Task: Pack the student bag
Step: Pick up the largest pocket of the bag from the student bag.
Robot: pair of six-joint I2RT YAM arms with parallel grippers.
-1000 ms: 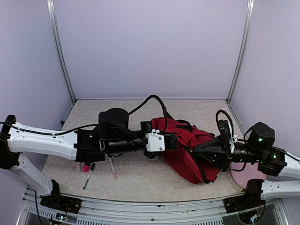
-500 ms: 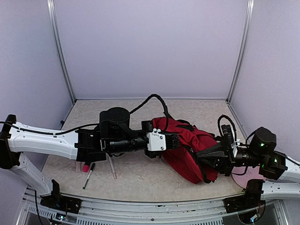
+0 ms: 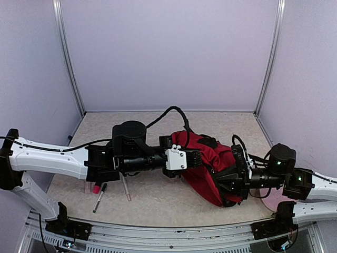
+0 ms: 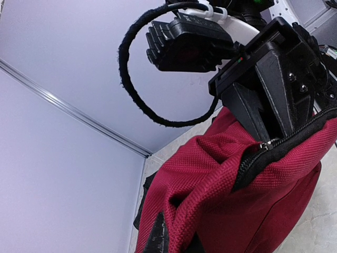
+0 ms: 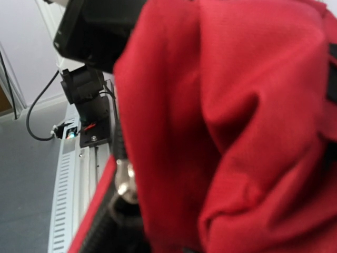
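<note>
Left gripper, seen from the top external camera, reaches in from the left and meets the upper left edge of the student bag. The bag is held up over the beige table, right of centre, between the two arms. The right gripper comes in from the right and presses against the bag's near right side. Its fingertips are lost among red folds and black straps, so this view does not tell whether it is open or closed. Near the left arm three pens lie on the table, one with a pink cap, well apart from the bag. A pink disc shows partly under the right arm. From the left wrist camera, the left gripper has its black fingers closed on the red fabric of the student bag, holding it up. A silver zipper pull sits just below the right gripper's fingers, and a black sleeved cable loops above the fabric. From the right wrist camera, blurred red fabric of the student bag fills nearly the whole frame, with a metal zipper tab at its lower left edge. The right gripper's own fingers cannot be made out here, so its state cannot be told. Beyond the bag a grey slotted rail carries a black bracket.
</note>
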